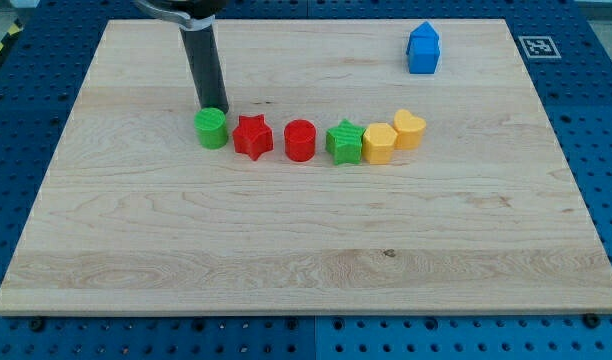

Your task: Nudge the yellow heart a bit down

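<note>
My tip [214, 107] is sitting at the top edge of the green cylinder [211, 128], touching it or just about; I cannot tell which. I am carrying no claw: my arm is ending in a plain dark rod [202, 65], so there are no jaws standing apart or together.

Taking that green cylinder as my landmark, a row of blocks is running off toward the view's right from it on the wooden board [286, 260]. The red star [252, 136] is lying just beside it, then the red cylinder [300, 139], then the green star [344, 142]. The yellow hexagon-like block [379, 143] is pressing against the green star, and the yellow heart [410, 129] is sitting at the far end of the row, touching that yellow block and lying well apart from my tip. A blue cube and a blue triangle just behind it are standing far to the right of the cylinder and higher in the view, near the board's top edge.
</note>
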Available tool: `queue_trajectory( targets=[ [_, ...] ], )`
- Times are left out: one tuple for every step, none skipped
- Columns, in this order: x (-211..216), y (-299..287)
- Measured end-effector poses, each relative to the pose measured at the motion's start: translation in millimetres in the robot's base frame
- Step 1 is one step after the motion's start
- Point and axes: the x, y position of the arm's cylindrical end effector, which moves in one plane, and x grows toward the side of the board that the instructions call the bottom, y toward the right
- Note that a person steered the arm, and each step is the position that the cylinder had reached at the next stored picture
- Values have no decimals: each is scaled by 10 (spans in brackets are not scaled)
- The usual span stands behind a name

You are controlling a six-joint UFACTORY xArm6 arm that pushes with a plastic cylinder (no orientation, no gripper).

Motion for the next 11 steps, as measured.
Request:
queue_trajectory(
  targets=[
    [5,20],
    [5,42],
    [13,73],
    [-100,579],
    [-106,1132],
    [-106,1618],
    [-73,1877],
    [93,2003],
    [218,2203],
    [214,2239],
    [214,2239]
  ],
)
